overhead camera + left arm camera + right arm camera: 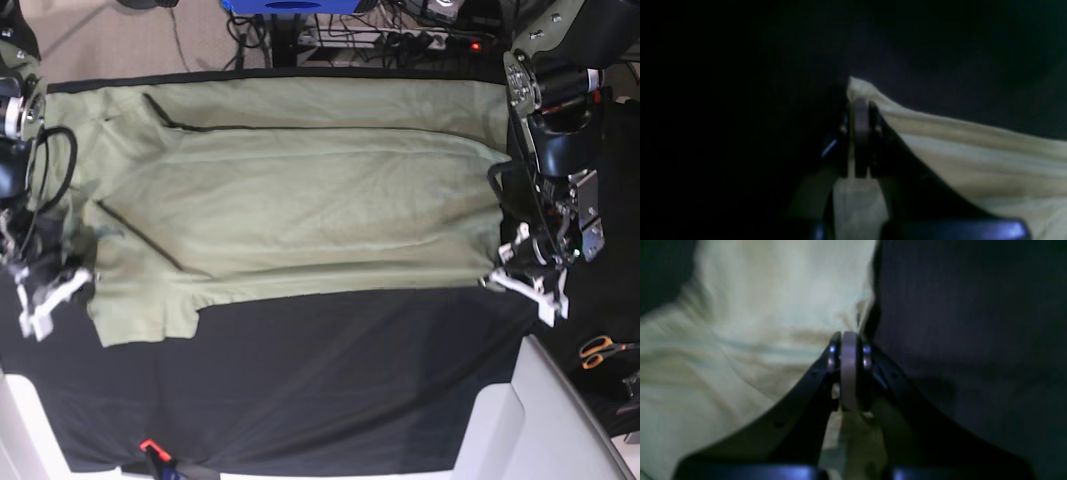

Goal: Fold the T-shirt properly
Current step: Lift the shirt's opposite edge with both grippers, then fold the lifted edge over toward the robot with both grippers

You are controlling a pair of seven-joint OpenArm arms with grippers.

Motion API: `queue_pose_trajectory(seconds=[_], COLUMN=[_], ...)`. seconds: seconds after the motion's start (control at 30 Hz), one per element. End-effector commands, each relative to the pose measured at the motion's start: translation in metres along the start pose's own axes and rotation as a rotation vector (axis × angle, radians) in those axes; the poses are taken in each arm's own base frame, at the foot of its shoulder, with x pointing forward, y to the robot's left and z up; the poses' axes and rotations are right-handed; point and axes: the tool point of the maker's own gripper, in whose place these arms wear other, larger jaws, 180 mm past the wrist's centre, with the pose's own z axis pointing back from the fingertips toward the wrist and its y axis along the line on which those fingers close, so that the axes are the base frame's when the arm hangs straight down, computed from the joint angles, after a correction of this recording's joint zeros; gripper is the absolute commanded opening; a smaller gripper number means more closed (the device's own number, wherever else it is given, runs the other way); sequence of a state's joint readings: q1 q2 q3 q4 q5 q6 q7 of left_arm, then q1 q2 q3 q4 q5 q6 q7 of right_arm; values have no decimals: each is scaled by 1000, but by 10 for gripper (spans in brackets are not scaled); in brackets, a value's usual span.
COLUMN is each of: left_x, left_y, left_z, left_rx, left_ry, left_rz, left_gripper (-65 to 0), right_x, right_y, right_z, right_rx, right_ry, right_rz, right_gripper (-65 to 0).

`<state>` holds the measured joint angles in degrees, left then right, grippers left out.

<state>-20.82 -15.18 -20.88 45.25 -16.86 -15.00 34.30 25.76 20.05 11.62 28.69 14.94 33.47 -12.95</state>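
Note:
The pale green T-shirt (pixel 300 200) lies spread on the black table cloth (pixel 330 380), its long side running left to right, one sleeve at the lower left (pixel 140 310). In the base view my left gripper (pixel 503 279) is at the shirt's lower right corner. Up close, the left gripper (pixel 861 105) is shut on a pinched peak of T-shirt (pixel 973 150) fabric, down at the cloth. My right gripper (pixel 80 285) sits at the shirt's left edge by the sleeve. In its own view the right gripper (pixel 849 340) is shut, with the T-shirt (pixel 756 323) edge running between its jaws.
Orange-handled scissors (pixel 600 350) lie off the table's right side. A white surface (pixel 530 420) juts in at the lower right. A small red-orange clip (pixel 150 446) sits on the cloth's front edge. Cables and a blue box (pixel 290 6) lie behind the table.

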Motion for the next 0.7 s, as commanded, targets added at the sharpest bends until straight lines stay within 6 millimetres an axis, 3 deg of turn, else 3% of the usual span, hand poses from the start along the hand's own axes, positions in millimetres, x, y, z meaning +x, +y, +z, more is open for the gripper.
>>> queue_pose_trajectory(seconds=[0.0,0.07,0.2,0.33,0.67], left_x=[32,46,46,52,73], left_y=[-1,-9,-26,-38,-47], left_z=[7,9,5,4,15], left_rx=[1,-9,-33,-52,-63], left_ry=[-74,-101,-86,-99,-161], left_rz=[-15,-37,-109,-112,-142], left_gripper=[-650,-650,-650,-650,-650], right_x=[32,39,50,47,75], right_y=[-5,-4,-1,6,12], right_z=[6,6,6,2,2], right_rx=[-7,-6,-1,12,20], right_ry=[-73,-87,-100,-76,-121], right_rz=[18,27,42,85,104], right_gripper=[-642,-642,-642,-642,-642])
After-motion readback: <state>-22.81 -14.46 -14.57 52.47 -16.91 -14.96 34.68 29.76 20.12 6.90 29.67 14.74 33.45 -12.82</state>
